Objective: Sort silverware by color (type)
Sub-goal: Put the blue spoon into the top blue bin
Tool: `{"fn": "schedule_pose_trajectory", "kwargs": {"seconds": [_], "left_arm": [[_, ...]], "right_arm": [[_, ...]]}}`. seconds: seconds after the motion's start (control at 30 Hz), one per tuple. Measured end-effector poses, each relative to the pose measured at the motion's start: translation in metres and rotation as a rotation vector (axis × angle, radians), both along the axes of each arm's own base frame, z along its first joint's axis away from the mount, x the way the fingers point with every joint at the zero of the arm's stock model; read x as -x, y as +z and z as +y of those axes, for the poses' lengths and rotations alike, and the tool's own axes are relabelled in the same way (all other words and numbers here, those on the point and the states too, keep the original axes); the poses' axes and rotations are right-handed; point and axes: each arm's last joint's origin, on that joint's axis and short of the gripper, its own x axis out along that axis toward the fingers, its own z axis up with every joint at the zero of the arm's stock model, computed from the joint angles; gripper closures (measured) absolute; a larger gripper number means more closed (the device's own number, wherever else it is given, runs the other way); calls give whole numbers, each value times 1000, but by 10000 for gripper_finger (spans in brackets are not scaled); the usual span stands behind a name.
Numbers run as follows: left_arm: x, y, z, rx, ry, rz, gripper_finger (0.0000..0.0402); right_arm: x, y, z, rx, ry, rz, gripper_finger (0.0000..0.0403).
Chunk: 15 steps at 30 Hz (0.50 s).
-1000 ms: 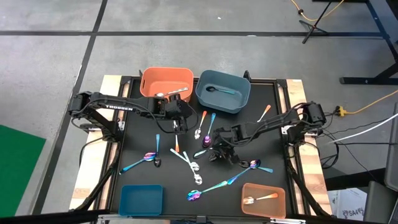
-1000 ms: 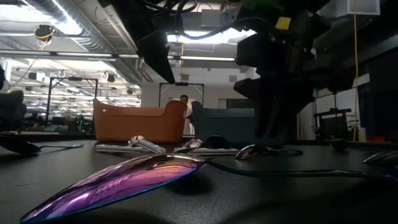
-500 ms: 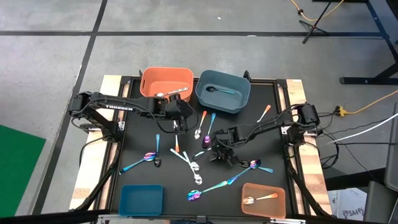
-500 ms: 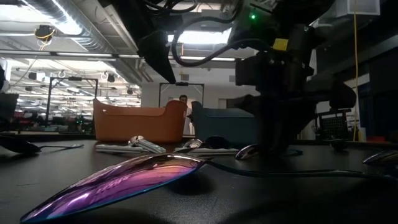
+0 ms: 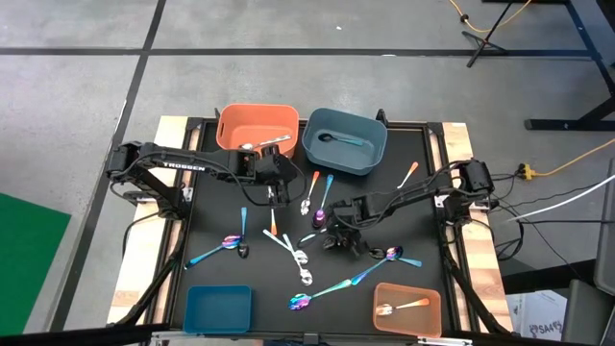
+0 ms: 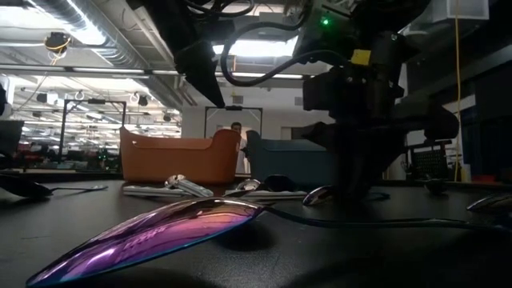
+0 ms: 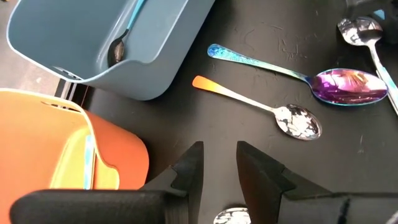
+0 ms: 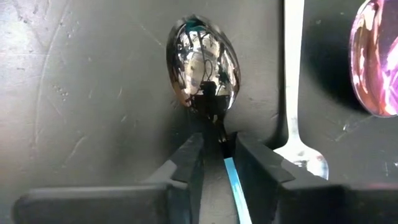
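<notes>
Spoons lie scattered on the black mat (image 5: pixel 216 207): silver, orange-handled and iridescent ones. My right gripper (image 5: pixel 332 231) points steeply down at the mat's middle. Its open fingers (image 8: pixel 219 142) stand close on either side of the neck of a mirror-bowled spoon (image 8: pixel 204 65) with a teal handle (image 8: pixel 231 180); a thin gap shows on each side. My left gripper (image 5: pixel 273 192) hangs raised near the orange bin, open (image 7: pixel 219 149). A silvery bit (image 7: pixel 227 216) shows low between its fingers; whether it is held, I cannot tell.
A big orange bin (image 5: pixel 231 120) with a silver spoon and a grey-blue bin (image 5: pixel 377 144) with a dark spoon stand at the far edge. A small teal bin (image 5: pixel 219 308) and a small orange bin (image 5: pixel 406 309) sit at the near edge. A silver spoon (image 8: pixel 292 62) lies beside the right fingers.
My right gripper has sunk toward the mat, down around the spoon in the middle. The left arm has kept still, and no spoon has moved.
</notes>
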Motion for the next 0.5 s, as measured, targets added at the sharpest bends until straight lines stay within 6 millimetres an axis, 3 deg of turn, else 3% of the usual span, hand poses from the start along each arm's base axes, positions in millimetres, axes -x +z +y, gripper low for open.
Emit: {"fn": "schedule_pose_trajectory", "kwargs": {"seconds": [0.23, 0.5], "left_arm": [[0, 0, 0, 0, 0, 0, 311], [0, 0, 0, 3, 4, -2, 311]], "right_arm": [[0, 0, 0, -4, 1, 1, 391], [0, 0, 0, -3, 1, 1, 397]]}}
